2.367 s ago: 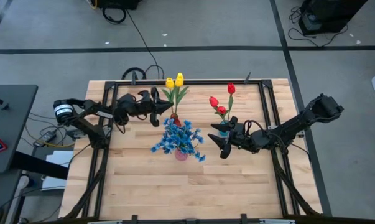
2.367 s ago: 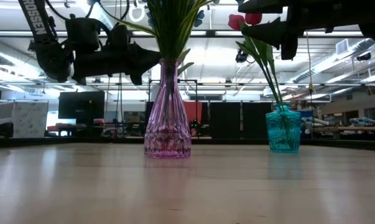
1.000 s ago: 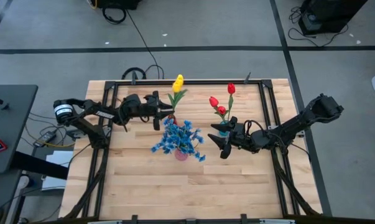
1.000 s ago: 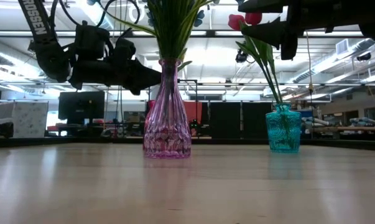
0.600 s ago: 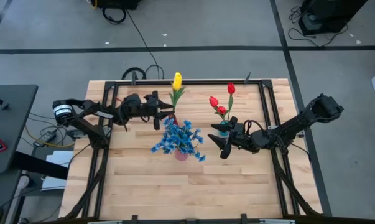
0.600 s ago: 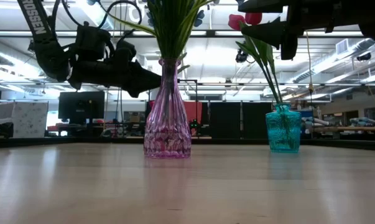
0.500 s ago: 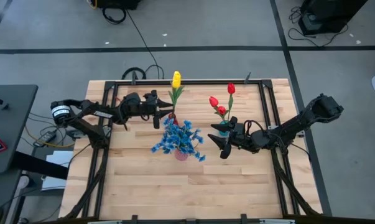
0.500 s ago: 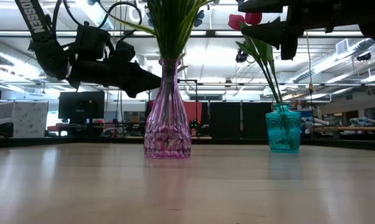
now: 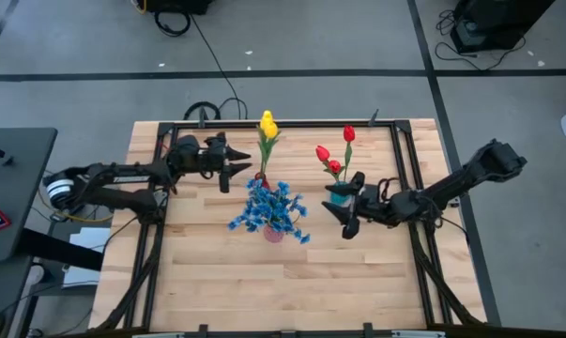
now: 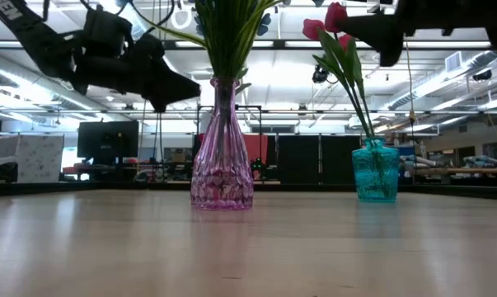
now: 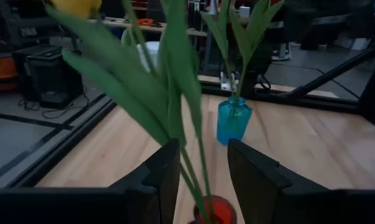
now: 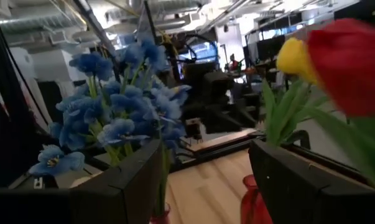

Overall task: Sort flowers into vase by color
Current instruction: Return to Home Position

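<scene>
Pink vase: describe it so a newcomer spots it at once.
On the light wooden table, look at the middle. The tall fluted pink transparent vase there holds blue blossoms; its neighbours are a squat teal vase with red tulips and a red vase with yellow tulips.

1. Left arm (image 9: pixel 123 174): slim black jointed links; a white-and-silver ring (image 9: pixel 57 191) sits farthest from the left gripper (image 9: pixel 234 167).
2. White block lettering (image 10: pixel 9 10) marks a link behind that gripper.
3. Right arm (image 9: pixel 456 185): black, with a bulky rounded joint far behind the right gripper (image 9: pixel 337 212).
4. Fingers (image 11: pixel 156 180): dark, flat, angular.
</scene>
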You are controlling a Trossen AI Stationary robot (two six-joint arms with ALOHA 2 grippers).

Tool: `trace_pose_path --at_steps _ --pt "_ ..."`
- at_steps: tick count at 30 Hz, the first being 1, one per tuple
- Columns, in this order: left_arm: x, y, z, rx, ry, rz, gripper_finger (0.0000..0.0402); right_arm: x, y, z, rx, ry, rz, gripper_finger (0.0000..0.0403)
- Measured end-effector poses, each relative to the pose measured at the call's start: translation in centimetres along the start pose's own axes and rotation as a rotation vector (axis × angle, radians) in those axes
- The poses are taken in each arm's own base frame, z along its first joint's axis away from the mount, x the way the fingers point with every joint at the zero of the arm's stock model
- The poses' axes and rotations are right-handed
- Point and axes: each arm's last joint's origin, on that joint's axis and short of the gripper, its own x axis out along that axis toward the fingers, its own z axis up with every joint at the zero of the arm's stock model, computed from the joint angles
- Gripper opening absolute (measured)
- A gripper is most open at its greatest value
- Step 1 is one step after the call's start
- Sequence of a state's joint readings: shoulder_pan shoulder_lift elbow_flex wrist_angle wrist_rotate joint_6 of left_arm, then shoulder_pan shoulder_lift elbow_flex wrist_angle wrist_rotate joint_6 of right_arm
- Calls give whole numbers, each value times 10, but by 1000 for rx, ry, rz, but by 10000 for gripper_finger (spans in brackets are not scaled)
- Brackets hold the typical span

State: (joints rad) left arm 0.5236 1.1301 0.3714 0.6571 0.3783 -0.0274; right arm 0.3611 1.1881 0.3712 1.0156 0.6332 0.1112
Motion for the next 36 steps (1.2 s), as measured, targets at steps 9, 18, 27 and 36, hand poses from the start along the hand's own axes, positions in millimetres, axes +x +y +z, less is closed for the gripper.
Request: trace_pose_path --at_steps 9,18,27,36 --pt "-22 -10 16 54 -83 -7 141 -44 -37 4 24 -103 -19 251" --pt "-50 -20 -2 26 -191 7 141 -73 -62 9 52 -197 33 251" --pt "-61 -23 -6 -7 -195 12 141 -83 -69 12 43 -166 39 236" --pt "-80 -31 -4 6 -183 25 141 -99 -78 15 7 -146 33 225"
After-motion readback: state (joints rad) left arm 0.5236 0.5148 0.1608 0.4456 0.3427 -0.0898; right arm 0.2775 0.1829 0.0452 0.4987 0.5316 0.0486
